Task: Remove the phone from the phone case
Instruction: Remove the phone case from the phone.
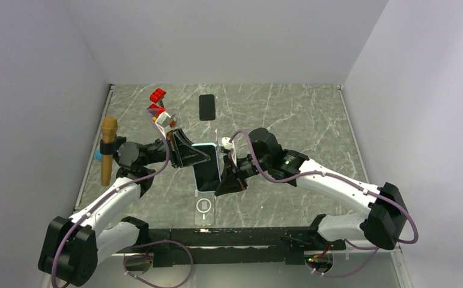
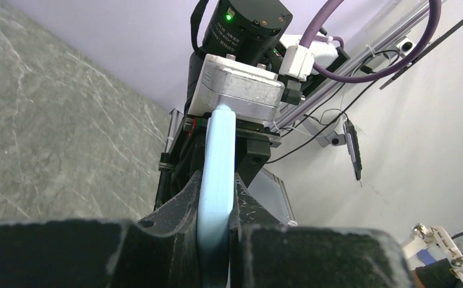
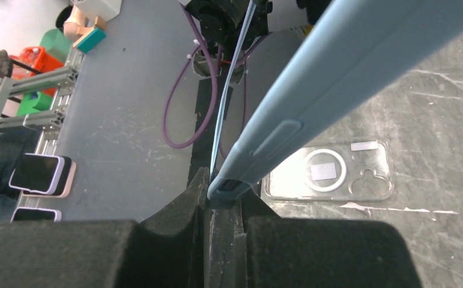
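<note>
A light blue phone case (image 1: 208, 168) with a dark phone face in it is held above the table between both arms. My left gripper (image 1: 200, 157) is shut on its left edge; in the left wrist view the blue edge (image 2: 218, 162) runs up from between the fingers (image 2: 181, 207). My right gripper (image 1: 224, 181) is shut at its lower right corner. In the right wrist view the blue case (image 3: 337, 72) slants up from the jaws, and a thin pale edge (image 3: 232, 90) stands slightly apart from it. I cannot tell whether that edge is the phone.
A clear empty case (image 1: 204, 207) lies flat on the table below the held one, also in the right wrist view (image 3: 328, 171). A black phone (image 1: 206, 107) lies at the back. Red parts (image 1: 157, 101) and a brown cylinder (image 1: 107, 150) sit at the left.
</note>
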You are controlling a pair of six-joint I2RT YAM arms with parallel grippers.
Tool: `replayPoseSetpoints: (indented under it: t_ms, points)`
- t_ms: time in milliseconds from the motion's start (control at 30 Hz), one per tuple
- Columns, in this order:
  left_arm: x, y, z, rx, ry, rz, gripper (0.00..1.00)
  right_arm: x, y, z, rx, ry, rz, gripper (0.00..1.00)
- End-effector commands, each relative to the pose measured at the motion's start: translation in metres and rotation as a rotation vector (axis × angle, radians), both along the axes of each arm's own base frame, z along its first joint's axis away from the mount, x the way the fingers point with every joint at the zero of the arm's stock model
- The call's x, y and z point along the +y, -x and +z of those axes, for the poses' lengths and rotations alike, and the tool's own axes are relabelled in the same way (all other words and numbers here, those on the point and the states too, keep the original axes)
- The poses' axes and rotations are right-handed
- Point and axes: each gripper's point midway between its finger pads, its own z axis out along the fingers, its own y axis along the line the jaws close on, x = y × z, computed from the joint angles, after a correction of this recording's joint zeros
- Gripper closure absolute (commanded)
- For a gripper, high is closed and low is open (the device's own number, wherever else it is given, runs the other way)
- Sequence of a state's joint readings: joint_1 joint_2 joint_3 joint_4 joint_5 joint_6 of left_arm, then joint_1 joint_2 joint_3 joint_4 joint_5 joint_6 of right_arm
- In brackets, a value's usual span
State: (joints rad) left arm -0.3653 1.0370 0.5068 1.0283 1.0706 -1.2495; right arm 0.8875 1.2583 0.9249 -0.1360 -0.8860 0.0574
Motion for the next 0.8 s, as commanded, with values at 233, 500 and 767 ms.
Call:
replayPoseSetpoints:
  t_ms: [233,500,767]
  points:
    - [-0.014,0.01,-0.006,0.347,0.01,-0.113,1.0,0.056,-0.037,0.139,-0.646,-0.381,-0.029,1.0]
    - [-0.015,0.003,-0.007,0.38,0.026,-0.095,1.0,0.058,-0.016,0.161,-0.686,-0.437,0.047,1.0]
    - [-0.013,-0.009,-0.01,0.429,0.076,-0.012,1.0,0.049,-0.002,0.16,-0.648,-0.466,0.062,1.0]
